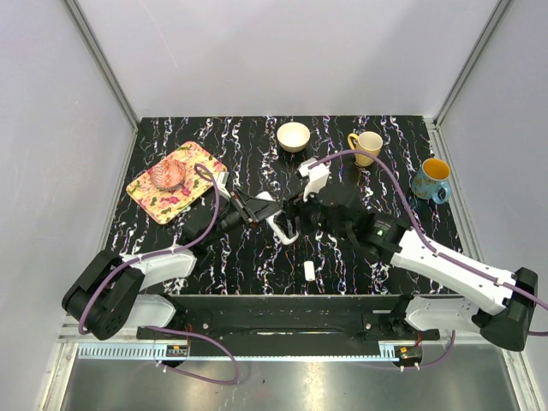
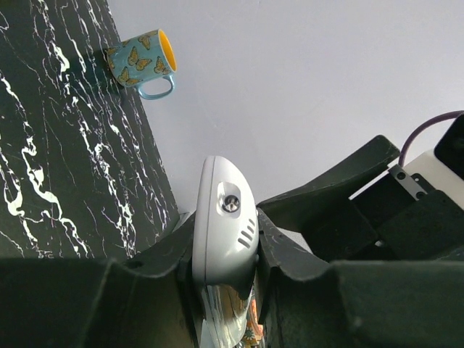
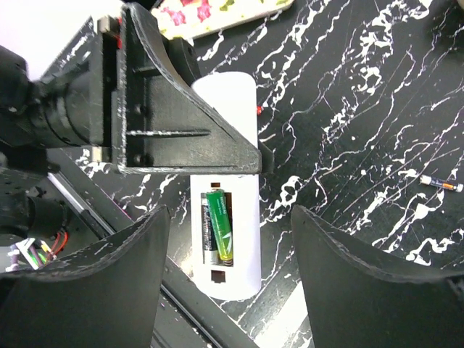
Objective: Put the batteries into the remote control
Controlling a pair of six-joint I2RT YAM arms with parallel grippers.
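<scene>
The white remote control [image 3: 230,246] lies back-up with its battery compartment uncovered. A green battery [image 3: 220,225] sits in it slightly askew, next to a darker battery [image 3: 207,230]. My left gripper [image 2: 225,246] is shut on the remote's other end [image 2: 223,217], holding it just above the table. My right gripper [image 3: 230,272] hovers over the compartment, open, its fingers [image 3: 109,290] on either side and touching nothing. From above, the two grippers [image 1: 257,211] [image 1: 297,212] meet at the remote [image 1: 282,227] mid-table. A small thin cylinder [image 3: 441,183] lies loose on the table.
A small white lozenge piece [image 1: 308,271] lies near the front edge. A floral tray [image 1: 195,161] holding a pink object is at the back left. A cream bowl [image 1: 293,136], a yellow mug [image 1: 368,146] and a blue butterfly mug [image 1: 431,180] stand along the back right.
</scene>
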